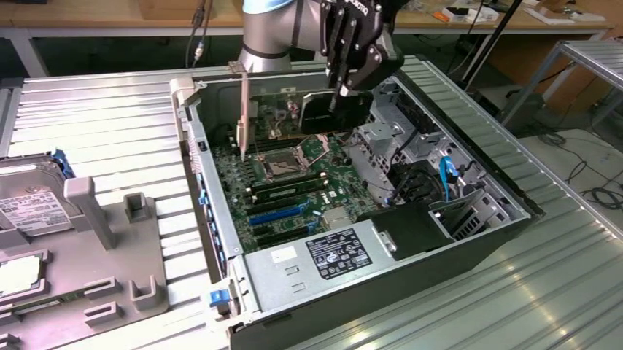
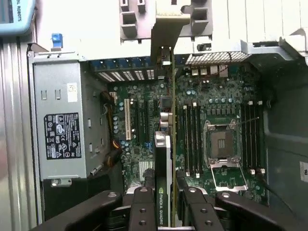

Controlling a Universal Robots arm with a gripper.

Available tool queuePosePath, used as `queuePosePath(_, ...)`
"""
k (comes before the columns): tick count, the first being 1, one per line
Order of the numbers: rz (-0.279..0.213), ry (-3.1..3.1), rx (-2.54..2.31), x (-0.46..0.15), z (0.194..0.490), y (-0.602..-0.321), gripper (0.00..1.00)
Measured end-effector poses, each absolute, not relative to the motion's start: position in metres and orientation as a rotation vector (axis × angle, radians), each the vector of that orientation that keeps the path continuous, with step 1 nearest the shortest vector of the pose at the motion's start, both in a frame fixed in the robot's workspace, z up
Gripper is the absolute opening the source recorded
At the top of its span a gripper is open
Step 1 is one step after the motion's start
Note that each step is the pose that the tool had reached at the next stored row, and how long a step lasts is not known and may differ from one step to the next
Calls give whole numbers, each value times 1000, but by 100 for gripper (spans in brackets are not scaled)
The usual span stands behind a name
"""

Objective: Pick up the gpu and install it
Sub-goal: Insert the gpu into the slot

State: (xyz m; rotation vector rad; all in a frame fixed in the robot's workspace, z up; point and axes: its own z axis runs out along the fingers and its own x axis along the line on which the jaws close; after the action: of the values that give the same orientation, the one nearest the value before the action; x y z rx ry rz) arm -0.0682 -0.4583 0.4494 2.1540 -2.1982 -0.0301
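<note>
While the gpu point(image 1: 326, 113) hangs above the board and not in it, the step in hand reads as lowering it into a slot, which wants care more than speed. At nine o'clock in the exterior view, a hard drive point(image 1: 25, 200) lies by a grey fixture tray point(image 1: 117, 240), well apart from the work. The open computer case point(image 1: 389, 292) sits in the middle with its motherboard point(image 1: 282, 193) facing up. The power supply point(image 1: 322, 255) is at six o'clock of the board and the CPU socket point(image 1: 282, 166) is near its centre.

At twelve o'clock of that socket the card stands on edge. Its silver bracket point(image 1: 241, 109) points down just beside the case's rear wall, clear of the board. The gripper point(image 1: 346, 89) holds it from above, jaws closed narrow on the black body. The wrist view shows the fingers point(image 2: 142, 209) pressed to either side of the card's edge.

In that view the card runs in line with the expansion slots point(image 2: 139, 120) and the memory slots point(image 2: 190, 134), but I cannot tell which one lies under it.

To do this well, I judge the card should be upright and parallel to its slot. The bracket's tip should enter the gap by the rear slot openings point(image 2: 125, 75) without scraping. The descent should be straight, with even pressure along the edge, because a tilt risks jamming one end.
</note>
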Motion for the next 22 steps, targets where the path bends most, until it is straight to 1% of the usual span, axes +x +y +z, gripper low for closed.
queuePosePath(3,-29,-2132,2220,-68,449,-458,27)
queuePosePath(6,-33,-2212,2143,-68,440,-456,27)
queuePosePath(8,-33,-2218,2136,-68,429,-456,27)
queuePosePath(11,-33,-2220,2135,-68,402,-456,27)
queuePosePath(14,-34,-2220,2135,-68,391,-456,27)
queuePosePath(22,-34,-2220,2135,-68,390,-456,27)
